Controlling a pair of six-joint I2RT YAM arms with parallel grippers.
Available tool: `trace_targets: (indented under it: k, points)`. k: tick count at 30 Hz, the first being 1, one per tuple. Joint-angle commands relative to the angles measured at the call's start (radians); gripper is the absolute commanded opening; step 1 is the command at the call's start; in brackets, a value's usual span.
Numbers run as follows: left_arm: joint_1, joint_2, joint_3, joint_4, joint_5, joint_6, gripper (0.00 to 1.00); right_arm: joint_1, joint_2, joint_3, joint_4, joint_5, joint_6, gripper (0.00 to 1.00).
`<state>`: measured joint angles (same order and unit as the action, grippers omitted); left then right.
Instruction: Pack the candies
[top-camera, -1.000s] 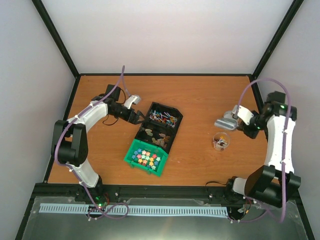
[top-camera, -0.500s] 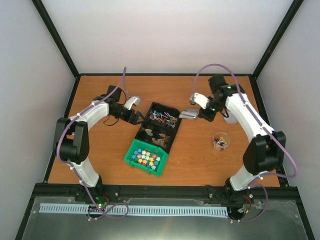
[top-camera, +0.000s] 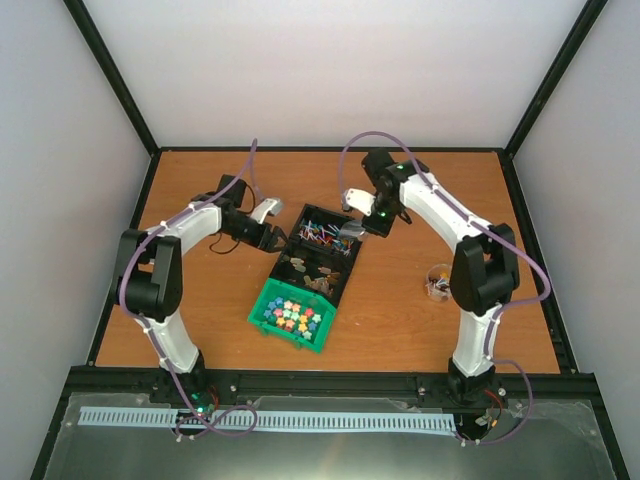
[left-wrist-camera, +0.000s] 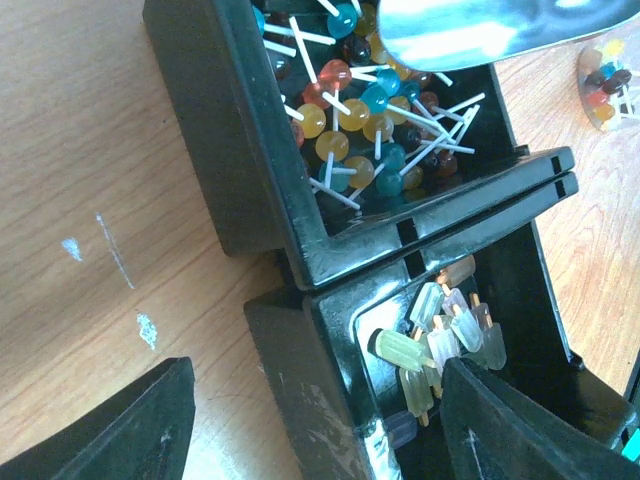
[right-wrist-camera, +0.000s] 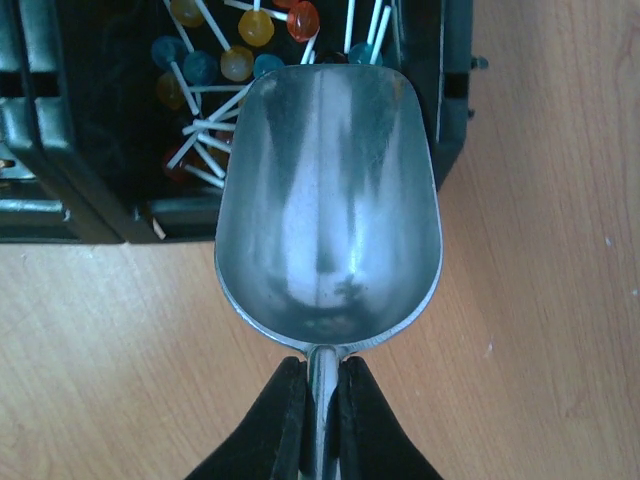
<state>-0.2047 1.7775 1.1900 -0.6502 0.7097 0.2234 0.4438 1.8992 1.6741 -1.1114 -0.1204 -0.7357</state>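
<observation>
**Scoop poised over the lollipop bin**

Top camera: my right claw (top-camera: 368, 222) is clamped on a metal scoop (top-camera: 350, 232). The scoop's bowl hangs over the far compartment of the black bin (top-camera: 347, 272), where the lollipops (top-camera: 322, 233) lie. My left claw (top-camera: 272, 237) sits at that bin's left edge. A green bin (top-camera: 288, 337) of star sweets (top-camera: 292, 316) adjoins it on the near side. A clear cup (top-camera: 438, 282) stands apart to the right on the desk (top-camera: 400, 330).

Left wrist: the claw's fingers (left-wrist-camera: 120, 430) stand apart on either side of the bin's wall. Ice-pop sweets (left-wrist-camera: 440, 330) lie in the middle compartment.

Right wrist: the fingers (right-wrist-camera: 275, 420) pinch the scoop's handle. The scoop's lip overlaps the lollipop compartment.
</observation>
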Motion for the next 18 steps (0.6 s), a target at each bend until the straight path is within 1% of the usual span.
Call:
trace_targets:
  k: [1, 5, 8, 11, 14, 18]
  points:
    - [-0.022, 0.025, 0.014, 0.020, 0.004, 0.030, 0.68, 0.041, 0.078, 0.063, -0.027, 0.054, 0.014, 0.03]
    - [-0.042, 0.048, 0.037, 0.026, -0.008, 0.021, 0.67, 0.068, 0.142, 0.079, -0.009, 0.059, 0.011, 0.03]
    - [-0.056, 0.075, 0.060, 0.026, -0.023, 0.022, 0.66, 0.081, 0.198, 0.109, -0.015, 0.028, 0.018, 0.03]
    - [-0.068, 0.099, 0.080, 0.025, -0.029, 0.019, 0.63, 0.088, 0.255, 0.135, -0.020, -0.035, 0.028, 0.03]
    - [-0.074, 0.120, 0.099, 0.025, -0.030, 0.016, 0.60, 0.091, 0.279, 0.128, 0.013, -0.119, 0.045, 0.03]
    - [-0.079, 0.133, 0.109, 0.024, -0.030, 0.016, 0.58, 0.092, 0.278, 0.077, 0.113, -0.240, 0.086, 0.03]
